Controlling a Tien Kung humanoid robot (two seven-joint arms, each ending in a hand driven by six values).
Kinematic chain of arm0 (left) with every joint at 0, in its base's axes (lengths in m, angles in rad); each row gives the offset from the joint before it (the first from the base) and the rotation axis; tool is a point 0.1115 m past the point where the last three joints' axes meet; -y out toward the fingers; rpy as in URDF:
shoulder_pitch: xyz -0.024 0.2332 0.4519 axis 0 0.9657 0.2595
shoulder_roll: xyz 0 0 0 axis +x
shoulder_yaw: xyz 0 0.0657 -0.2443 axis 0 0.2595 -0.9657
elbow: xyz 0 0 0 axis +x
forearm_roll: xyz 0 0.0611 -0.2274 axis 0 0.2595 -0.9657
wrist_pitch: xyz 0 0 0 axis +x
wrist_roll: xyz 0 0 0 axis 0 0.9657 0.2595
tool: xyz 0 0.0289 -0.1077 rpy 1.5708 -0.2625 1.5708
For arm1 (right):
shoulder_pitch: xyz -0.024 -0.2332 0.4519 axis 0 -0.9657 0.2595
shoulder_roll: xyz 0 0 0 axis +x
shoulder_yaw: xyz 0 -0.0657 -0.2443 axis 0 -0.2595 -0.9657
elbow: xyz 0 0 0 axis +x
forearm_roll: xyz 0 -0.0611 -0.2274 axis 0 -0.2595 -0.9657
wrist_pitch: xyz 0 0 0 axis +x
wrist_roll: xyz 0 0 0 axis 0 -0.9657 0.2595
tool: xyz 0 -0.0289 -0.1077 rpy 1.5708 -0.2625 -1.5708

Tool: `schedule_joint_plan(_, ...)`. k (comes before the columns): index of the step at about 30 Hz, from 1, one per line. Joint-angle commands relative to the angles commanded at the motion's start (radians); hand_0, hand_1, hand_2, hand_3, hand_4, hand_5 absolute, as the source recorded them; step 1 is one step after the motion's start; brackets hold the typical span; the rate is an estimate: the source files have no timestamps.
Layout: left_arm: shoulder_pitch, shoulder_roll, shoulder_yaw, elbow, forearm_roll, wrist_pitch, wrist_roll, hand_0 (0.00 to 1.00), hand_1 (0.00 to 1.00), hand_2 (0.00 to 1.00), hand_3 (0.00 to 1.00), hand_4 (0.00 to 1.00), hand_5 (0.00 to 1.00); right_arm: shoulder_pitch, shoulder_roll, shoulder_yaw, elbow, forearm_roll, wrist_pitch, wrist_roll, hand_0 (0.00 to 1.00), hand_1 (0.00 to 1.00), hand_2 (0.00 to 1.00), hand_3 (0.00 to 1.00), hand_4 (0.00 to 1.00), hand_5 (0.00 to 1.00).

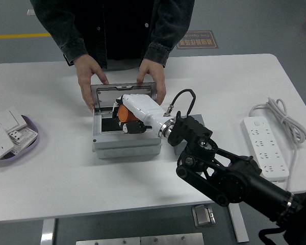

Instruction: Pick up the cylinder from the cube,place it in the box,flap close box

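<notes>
Orange cylinder (122, 113) down inside the open grey box (126, 142).

Held tight in the right robot hand (128, 118). Looks small, light, hard and smooth, so best gripped around its round side. Lid (123, 93) held up by a person's two hands (87, 83) at the far side of the bench (66, 168).

One high head camera looks forward and down over the table (56, 173).
</notes>
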Motion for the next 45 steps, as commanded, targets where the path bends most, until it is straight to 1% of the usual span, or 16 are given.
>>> schedule_joint_plan(4, 0.000, 0.000, -0.003, 0.000, 0.004, -0.001, 0.001, 0.603, 0.582, 0.555, 0.589, 0.662, 0.206, 0.009, 0.000, -0.020, -0.004, -0.068, 0.004, -0.025, 0.613, 0.626, 0.637, 0.580, 0.081, 0.002)
schedule_joint_plan(5, -0.001, 0.000, -0.003, 0.000, 0.005, -0.001, 0.001, 0.603, 0.583, 0.555, 0.589, 0.661, 0.207, 0.011, 0.000, -0.025, -0.005, -0.077, 0.005, -0.027, 0.612, 0.672, 0.670, 0.640, 0.295, 0.092)
schedule_joint_plan(10, -0.003, 0.001, -0.006, 0.000, 0.008, -0.002, 0.001, 0.603, 0.583, 0.555, 0.589, 0.661, 0.207, 0.018, 0.000, -0.039, -0.013, -0.087, 0.010, -0.026, 0.612, 0.672, 0.670, 0.640, 0.295, 0.092)
schedule_joint_plan(11, -0.004, 0.001, -0.006, 0.001, 0.009, -0.002, 0.000, 0.603, 0.583, 0.555, 0.588, 0.661, 0.208, 0.019, 0.000, -0.042, -0.015, -0.083, 0.011, -0.024, 0.602, 0.693, 0.709, 0.680, 0.526, 0.186)
schedule_joint_plan(16, -0.005, 0.001, -0.007, 0.001, 0.011, -0.003, 0.000, 0.603, 0.583, 0.555, 0.588, 0.661, 0.208, 0.021, 0.000, -0.048, -0.023, -0.075, 0.018, -0.013, 0.602, 0.693, 0.709, 0.680, 0.526, 0.186)
schedule_joint_plan(17, -0.005, 0.001, -0.006, 0.001, 0.011, -0.003, 0.000, 0.602, 0.582, 0.555, 0.589, 0.660, 0.206, 0.020, 0.000, -0.049, -0.025, -0.074, 0.021, -0.012, 0.672, 0.705, 0.736, 0.716, 0.750, 0.289)
schedule_joint_plan(22, -0.006, 0.001, -0.002, 0.003, 0.009, -0.004, -0.003, 0.602, 0.582, 0.555, 0.589, 0.660, 0.206, 0.018, 0.000, -0.051, -0.030, -0.074, 0.030, -0.009, 0.672, 0.705, 0.736, 0.716, 0.750, 0.289)
schedule_joint_plan(23, -0.006, 0.001, -0.002, 0.003, 0.009, -0.004, -0.003, 0.602, 0.583, 0.555, 0.588, 0.658, 0.205, 0.018, 0.000, -0.051, -0.030, -0.074, 0.030, -0.009, 0.779, 0.731, 0.752, 0.770, 0.852, 0.340)
schedule_joint_plan(28, -0.007, 0.001, -0.004, 0.003, 0.010, -0.003, -0.003, 0.602, 0.583, 0.555, 0.588, 0.658, 0.205, 0.016, 0.000, -0.046, -0.031, -0.074, 0.024, -0.007, 0.779, 0.731, 0.752, 0.770, 0.852, 0.340)
schedule_joint_plan(29, -0.007, 0.001, -0.003, 0.003, 0.010, -0.003, -0.003, 0.601, 0.581, 0.554, 0.588, 0.655, 0.205, 0.016, 0.000, -0.045, -0.032, -0.074, 0.023, -0.007, 0.866, 0.765, 0.784, 0.806, 0.941, 0.394)
schedule_joint_plan(34, -0.006, 0.001, -0.002, 0.003, 0.009, -0.003, -0.003, 0.601, 0.581, 0.554, 0.588, 0.655, 0.205, 0.009, 0.000, -0.041, -0.029, -0.047, 0.008, 0.003, 0.866, 0.765, 0.784, 0.806, 0.941, 0.394)
schedule_joint_plan(35, -0.007, 0.001, -0.002, 0.003, 0.009, -0.003, -0.004, 0.601, 0.582, 0.555, 0.587, 0.652, 0.207, 0.006, 0.000, -0.040, -0.027, -0.028, 0.001, 0.009, 0.888, 0.777, 0.792, 0.824, 0.957, 0.407)
schedule_joint_plan(38, -0.007, 0.000, 0.000, 0.004, 0.006, -0.003, -0.006, 0.601, 0.582, 0.555, 0.587, 0.652, 0.207, -0.005, 0.000, -0.037, -0.008, 0.044, -0.030, 0.034, 0.888, 0.777, 0.792, 0.824, 0.957, 0.407)
schedule_joint_plan(40, -0.006, -0.001, 0.003, 0.005, 0.001, -0.003, -0.007, 0.601, 0.582, 0.555, 0.587, 0.652, 0.207, -0.013, -0.006, -0.038, 0.019, 0.101, -0.056, 0.056, 0.888, 0.777, 0.792, 0.824, 0.957, 0.407)
schedule_joint_plan(41, -0.005, -0.001, 0.004, 0.005, 0.000, -0.003, -0.007, 0.601, 0.582, 0.555, 0.588, 0.651, 0.207, -0.016, -0.012, -0.038, 0.035, 0.136, -0.069, 0.067, 0.880, 0.774, 0.791, 0.825, 0.986, 0.427)
schedule_joint_plan(45, -0.002, -0.002, 0.005, 0.005, -0.001, -0.002, -0.005, 0.601, 0.582, 0.555, 0.588, 0.651, 0.207, -0.006, -0.051, -0.026, 0.106, 0.262, -0.127, 0.091, 0.880, 0.774, 0.791, 0.825, 0.986, 0.427)
